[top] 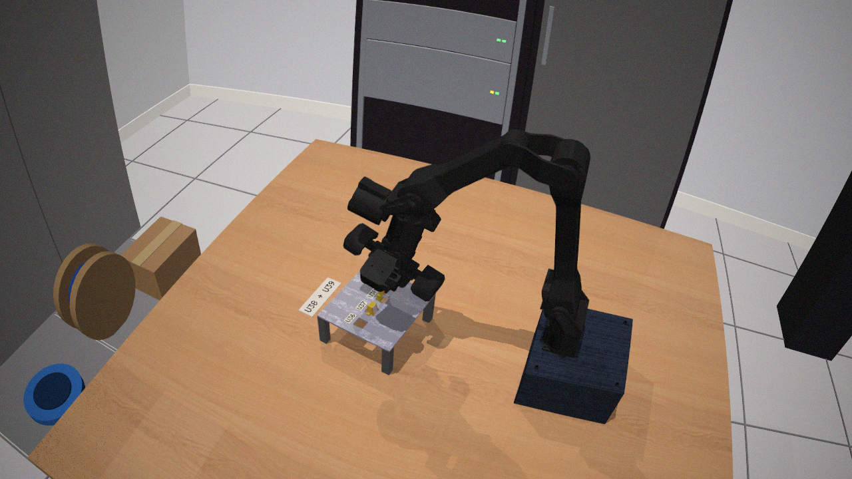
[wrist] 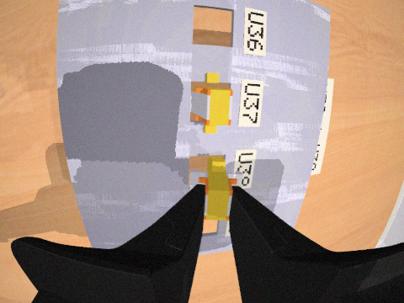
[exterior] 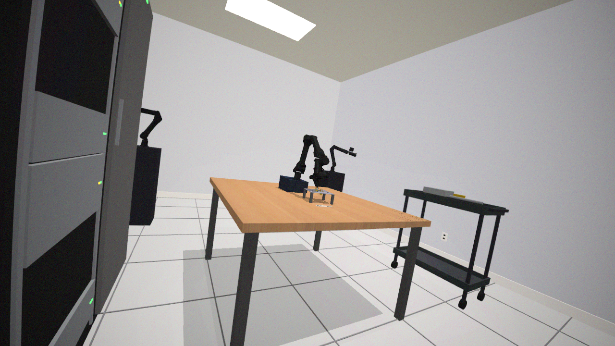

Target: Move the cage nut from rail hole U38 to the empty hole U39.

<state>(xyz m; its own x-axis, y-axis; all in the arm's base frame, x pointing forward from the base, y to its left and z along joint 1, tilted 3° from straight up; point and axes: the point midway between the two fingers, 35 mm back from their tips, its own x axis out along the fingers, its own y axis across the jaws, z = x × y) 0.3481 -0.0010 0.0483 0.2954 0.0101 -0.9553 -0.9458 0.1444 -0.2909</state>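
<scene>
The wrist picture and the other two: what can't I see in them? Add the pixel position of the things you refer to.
- U39's label: wrist view, mostly hidden by the black end effector (top: 381, 293) (exterior: 316, 188) (wrist: 217, 189).
- The yellow held cage nut's (wrist: 218, 202) spring wings underneath: too small to judge in the exterior view.
- The white paper label's (top: 319, 296) (wrist: 323, 130) writing: wrist view, partly hidden by the metal plate's edge; exterior view, too small.
</scene>
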